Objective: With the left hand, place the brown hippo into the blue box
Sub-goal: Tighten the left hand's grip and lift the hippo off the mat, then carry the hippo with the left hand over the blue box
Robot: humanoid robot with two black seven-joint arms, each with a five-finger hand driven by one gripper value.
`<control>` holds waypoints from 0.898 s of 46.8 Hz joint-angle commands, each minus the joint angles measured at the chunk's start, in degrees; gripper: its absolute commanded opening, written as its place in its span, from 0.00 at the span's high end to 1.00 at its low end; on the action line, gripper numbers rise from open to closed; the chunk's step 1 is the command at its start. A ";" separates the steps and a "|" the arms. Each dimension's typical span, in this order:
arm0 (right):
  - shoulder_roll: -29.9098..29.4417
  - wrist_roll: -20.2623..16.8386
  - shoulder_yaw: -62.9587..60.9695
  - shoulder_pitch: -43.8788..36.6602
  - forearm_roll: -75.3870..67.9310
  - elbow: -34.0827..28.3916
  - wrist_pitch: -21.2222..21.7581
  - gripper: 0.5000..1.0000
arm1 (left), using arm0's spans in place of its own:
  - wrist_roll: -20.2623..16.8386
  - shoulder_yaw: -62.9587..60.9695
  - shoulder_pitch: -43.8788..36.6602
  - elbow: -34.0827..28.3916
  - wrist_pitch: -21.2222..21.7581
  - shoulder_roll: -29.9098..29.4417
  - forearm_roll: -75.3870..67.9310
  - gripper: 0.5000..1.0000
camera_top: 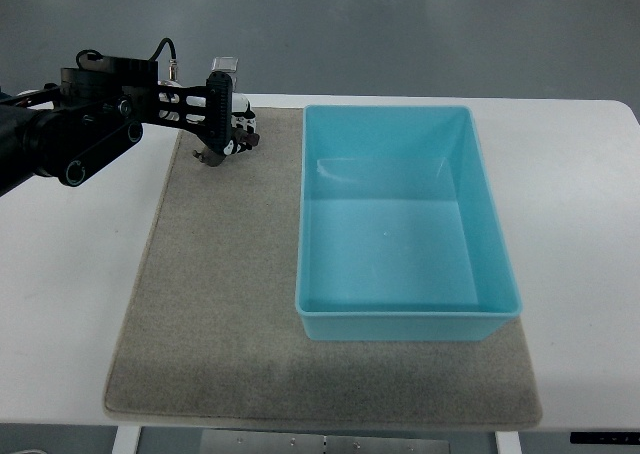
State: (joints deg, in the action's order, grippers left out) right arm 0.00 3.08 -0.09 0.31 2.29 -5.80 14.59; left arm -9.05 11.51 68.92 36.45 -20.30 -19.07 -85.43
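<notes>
Writing: none can be read on anything in view.
Blue box (405,224): an open rectangular tub of light blue plastic, standing on the right part of the mat, its right wall running along the mat's right edge and its far wall near the mat's far edge. Inside it only the bare blue floor shows.
Mat (215,304): a grey-beige felt sheet laid over the middle of the white worktop (70,304), reaching close to the near edge.
Left hand (222,124): black, with white parts, at the far left corner of the mat, its arm coming in from the worktop's left edge (a cable loops above the wrist). The fingers are curled around a small dark thing.
Brown hippo (212,155): only a small brown bit shows under the fingers at the mat's far left corner, left of the box and clear of it; whether it rests on the mat cannot be told.
</notes>
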 commanded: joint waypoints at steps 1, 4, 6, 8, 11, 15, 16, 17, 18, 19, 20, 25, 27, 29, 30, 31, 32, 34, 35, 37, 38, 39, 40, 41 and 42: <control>0.00 0.00 0.00 0.04 0.00 0.00 0.00 0.13 | 0.00 0.00 0.52 0.02 -0.01 0.00 -0.08 1.00; 0.00 0.00 0.00 -0.04 0.00 0.00 0.00 0.13 | 0.00 0.00 0.78 0.02 -0.01 0.09 -0.08 1.00; 0.00 0.00 0.00 0.04 0.00 0.00 0.00 0.13 | 0.00 0.00 1.04 -0.07 -0.01 0.09 0.00 1.00; 0.00 0.00 0.00 0.04 0.00 0.00 0.00 0.13 | 0.00 0.00 1.22 0.02 -0.01 0.09 -0.08 1.00; 0.00 0.00 0.00 -0.05 0.00 0.00 0.00 0.13 | 0.00 -0.09 1.39 -0.07 -0.01 0.09 -0.08 1.00; 0.00 0.00 0.00 0.04 0.00 0.00 0.00 0.13 | 0.00 -0.09 1.57 -0.07 -0.01 0.18 -0.08 1.00; 0.00 0.00 0.00 0.04 0.00 0.00 0.00 0.13 | 0.00 -0.09 1.74 -0.07 -0.01 0.18 0.00 1.00; 0.00 0.00 0.00 0.04 0.00 0.00 0.00 0.13 | 0.00 -0.09 1.75 -0.07 -0.01 0.18 -0.08 1.00; 0.00 0.00 0.00 0.04 0.00 0.00 0.00 0.13 | 0.00 -0.09 1.83 -0.07 -0.01 0.18 -0.08 1.00; 0.00 0.00 0.00 0.04 0.00 0.00 0.00 0.13 | 0.00 -0.09 1.83 0.02 -0.01 0.18 -0.08 1.00; 0.00 0.00 0.00 0.04 0.00 0.00 0.00 0.13 | 0.00 -0.09 1.83 0.02 -0.01 0.18 0.00 1.00; 0.00 0.00 0.00 0.04 0.00 0.00 0.00 0.13 | 0.00 -0.18 2.27 0.02 -0.01 0.18 0.00 1.00; 0.00 0.00 0.00 0.04 0.00 0.00 0.00 0.13 | 0.00 -0.18 2.36 0.02 -0.09 0.18 -0.08 1.00; 0.00 0.00 0.00 -0.04 0.00 0.00 0.00 0.13 | 0.00 -0.18 2.71 0.02 -0.10 0.18 -0.08 1.00; 0.00 0.00 0.00 -0.05 0.00 0.00 0.00 0.13 | 0.00 -0.18 2.89 0.02 -0.10 0.18 -0.08 1.00; 0.00 0.00 0.00 0.04 0.00 0.00 0.00 0.13 | 0.00 -0.18 3.06 0.02 -0.10 0.18 -0.08 1.00; 0.00 0.00 0.00 -0.04 0.00 0.00 0.00 0.13 | 0.00 -0.18 3.06 0.02 -0.10 0.18 -0.08 1.00; 0.00 0.00 0.00 0.04 0.00 0.00 0.00 0.13 | 0.00 -0.18 3.33 0.02 -0.10 0.26 -0.08 1.00; 0.00 0.00 0.00 -0.04 0.00 0.00 0.00 0.13 | 0.00 -0.18 3.50 0.02 -0.10 0.18 -0.08 1.00; 0.00 0.00 0.00 0.04 0.00 0.00 0.00 0.13 | 0.00 -0.18 3.94 0.02 -0.10 0.18 -0.08 1.00; 0.00 0.00 0.00 0.04 0.00 0.00 0.00 0.13 | 0.00 -0.18 4.12 0.02 -0.10 0.18 -0.08 1.00; 0.00 0.00 0.00 0.04 0.00 0.00 0.00 0.13 | 0.00 -0.18 4.29 0.02 -0.10 0.26 -0.08 1.00; 0.00 0.00 0.00 0.04 0.00 0.00 0.00 0.13 | 0.00 -0.18 4.38 0.02 -0.10 0.26 0.00 1.00; 0.00 0.00 0.00 -0.04 0.00 0.00 0.00 0.13 | 0.00 -0.18 4.56 0.02 -0.10 0.26 -0.08 1.00; 0.00 0.00 0.00 0.04 0.00 0.00 0.00 0.13 | 0.00 -0.18 4.73 0.02 -0.10 0.18 0.00 1.00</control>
State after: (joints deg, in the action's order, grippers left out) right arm 0.00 3.08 -0.09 0.34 2.29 -5.80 14.59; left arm -9.05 11.33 73.15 36.48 -20.40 -18.85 -85.49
